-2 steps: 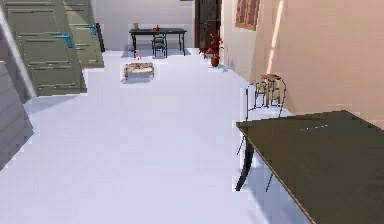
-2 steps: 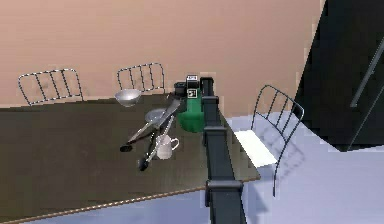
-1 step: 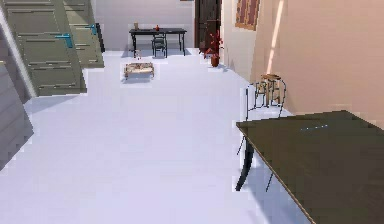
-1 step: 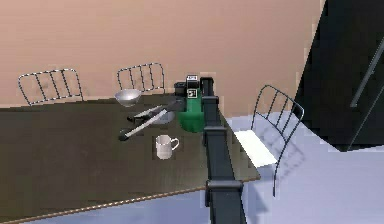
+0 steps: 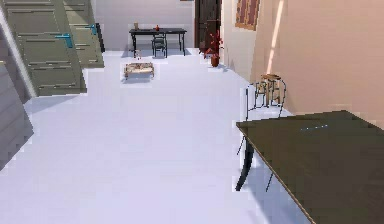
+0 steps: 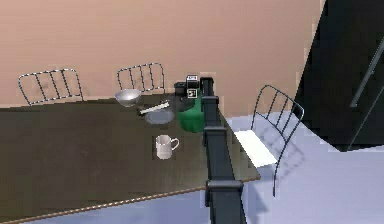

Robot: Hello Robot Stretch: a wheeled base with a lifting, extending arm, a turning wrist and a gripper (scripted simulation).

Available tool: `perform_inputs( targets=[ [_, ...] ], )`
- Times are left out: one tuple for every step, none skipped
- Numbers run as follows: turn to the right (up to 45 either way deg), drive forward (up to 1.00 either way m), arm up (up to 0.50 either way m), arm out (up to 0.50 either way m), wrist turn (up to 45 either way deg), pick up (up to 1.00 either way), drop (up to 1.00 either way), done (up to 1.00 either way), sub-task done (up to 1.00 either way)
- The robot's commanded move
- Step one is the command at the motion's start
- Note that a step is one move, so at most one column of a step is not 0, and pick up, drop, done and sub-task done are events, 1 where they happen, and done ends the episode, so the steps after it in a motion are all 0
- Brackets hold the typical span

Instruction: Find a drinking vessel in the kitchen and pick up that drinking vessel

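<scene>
Forward view: dark table (image 5: 320, 150) corner with a wire chair (image 5: 265, 92) beside it, and a second table (image 5: 157, 35) far off.

Arm side view: gripper (image 6: 183, 101) above the tabletop, green object (image 6: 192, 117) right at it. Finger state and load can't be told. White mug (image 6: 166, 146) upright, near the gripper on the camera side, slightly left. Metal bowl (image 6: 127, 97) left of the gripper.

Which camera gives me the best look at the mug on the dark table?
The arm side view: the mug stands upright on the dark table, handle toward the arm. The forward view offers a dark tabletop corner at its right, likely that table.
</scene>
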Motion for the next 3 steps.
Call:
perform_inputs(
  targets=[
    [0.0,0.0,0.0,0.0,12.0,0.0,0.0,0.0,0.0],
    [0.0,0.0,-0.3,0.0,0.0,0.0,0.0,0.0,0.0],
    [0.0,0.0,0.0,0.0,0.0,1.0,0.0,0.0,0.0]
  ],
)
